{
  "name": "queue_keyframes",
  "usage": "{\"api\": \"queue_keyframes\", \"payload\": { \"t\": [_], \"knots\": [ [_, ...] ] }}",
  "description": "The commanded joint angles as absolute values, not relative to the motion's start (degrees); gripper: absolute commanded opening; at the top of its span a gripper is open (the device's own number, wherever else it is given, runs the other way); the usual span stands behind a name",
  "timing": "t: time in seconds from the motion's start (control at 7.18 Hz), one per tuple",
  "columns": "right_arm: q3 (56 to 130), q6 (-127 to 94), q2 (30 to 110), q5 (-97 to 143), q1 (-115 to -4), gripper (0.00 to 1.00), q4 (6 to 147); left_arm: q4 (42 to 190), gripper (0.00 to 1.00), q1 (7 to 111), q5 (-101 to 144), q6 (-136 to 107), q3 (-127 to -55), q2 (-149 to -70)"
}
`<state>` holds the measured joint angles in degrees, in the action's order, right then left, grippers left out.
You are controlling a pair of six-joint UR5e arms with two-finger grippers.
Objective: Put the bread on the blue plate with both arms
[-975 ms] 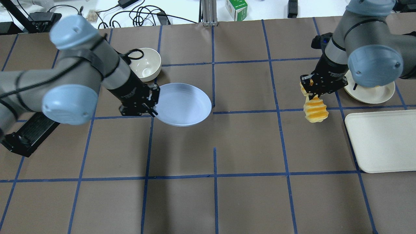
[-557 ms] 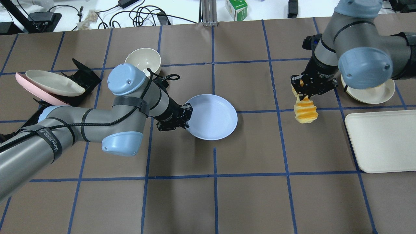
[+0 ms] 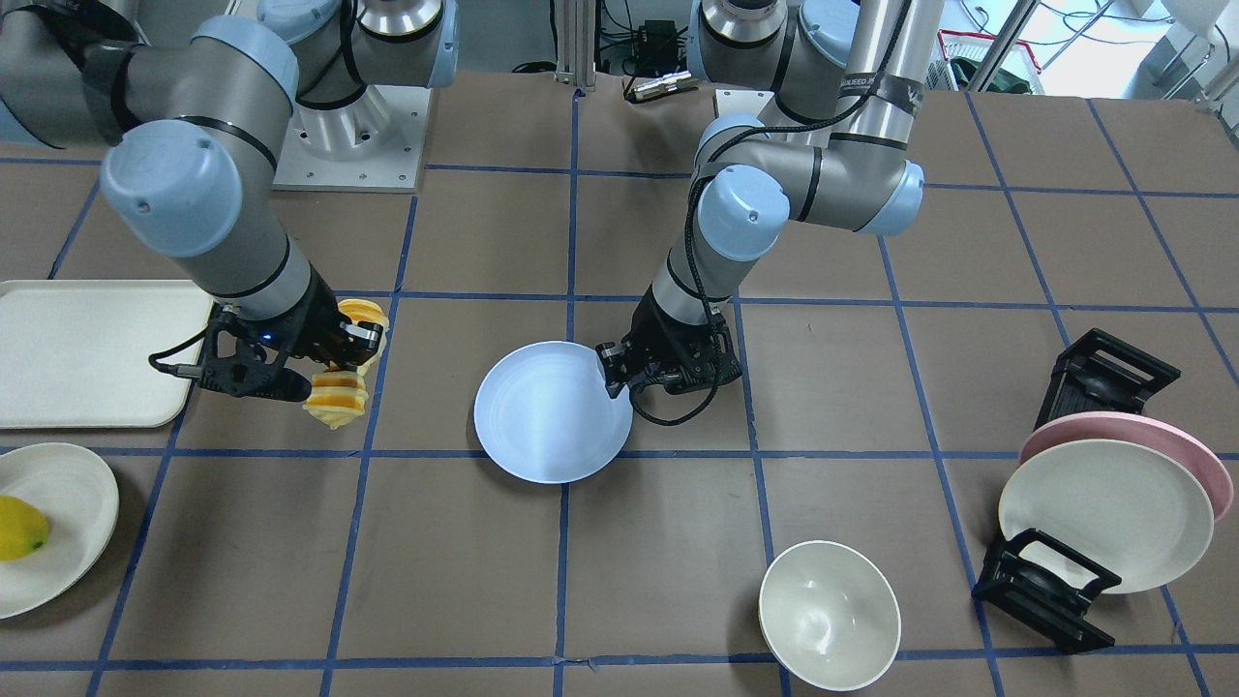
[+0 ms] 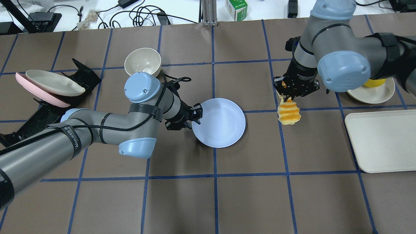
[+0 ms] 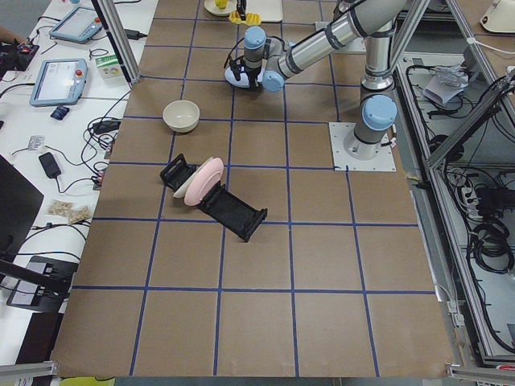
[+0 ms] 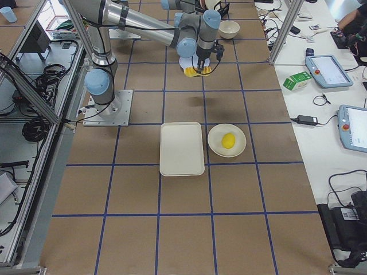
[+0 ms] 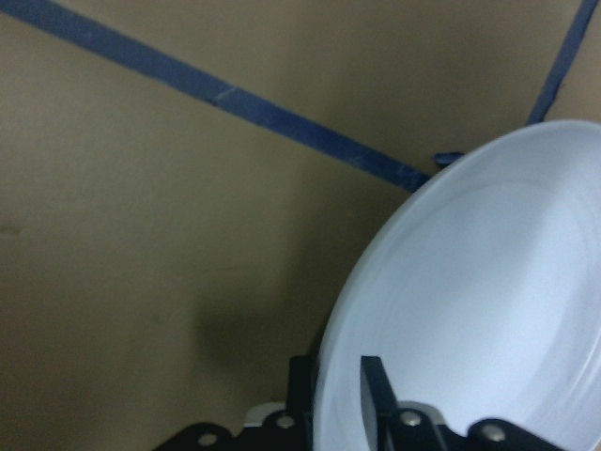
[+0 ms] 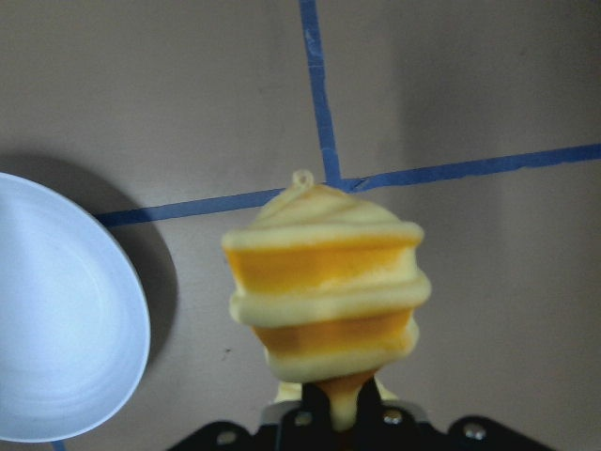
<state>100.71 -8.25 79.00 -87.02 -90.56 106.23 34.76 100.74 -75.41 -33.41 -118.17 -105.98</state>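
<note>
- The blue plate (image 4: 218, 123) has travelled away from the counter's left edge over the last second. It now sits about midway between the left and right edges (shadow under its rim in both wrist views suggests it is carried just off the surface, though I cannot be sure).
- The bread (image 4: 288, 113) has come inward from the right edge in the same time. It is now near the plate's right rim but apart from it, with a strip of bare counter between them.
- For the task, this means the two halves are converging. The loaf is not yet over the plate, so the placing itself is not yet done.
- The left arm (image 4: 97, 130) reaches in low from the counter's left side, with its elbow bent and its wrist pointing steeply down. Its jaws are opening around the plate's left rim, one finger on each face.
- The right arm (image 4: 341, 65) stands over the right half of the counter with its wrist turned downward. Its jaws are clamped on the bread's middle, and the loaf sticks out on both sides of them.
- By my judgement, the loaf needs a little more travel toward the left edge before it can be lowered onto the plate.
</note>
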Motion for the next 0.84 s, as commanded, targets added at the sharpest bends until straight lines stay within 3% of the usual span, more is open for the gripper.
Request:
{"api": "queue_keyframes", "payload": {
  "t": [0.0,0.42,0.7],
  "knots": [
    [96.5,-13.3,75.5,-85.9,-96.7,0.00,106.4,36.6,1.00,96.9,-78.1,-25.1,-116.3,-102.7],
    [89.8,-25.4,68.2,-85.5,-106.0,0.00,108.3,56.3,1.00,94.4,-83.4,-11.3,-110.2,-94.6],
    [90.2,-32.4,62.9,-84.8,-110.9,0.00,113.5,72.9,1.00,92.5,-88.8,-0.2,-102.3,-90.5]
  ]
}}
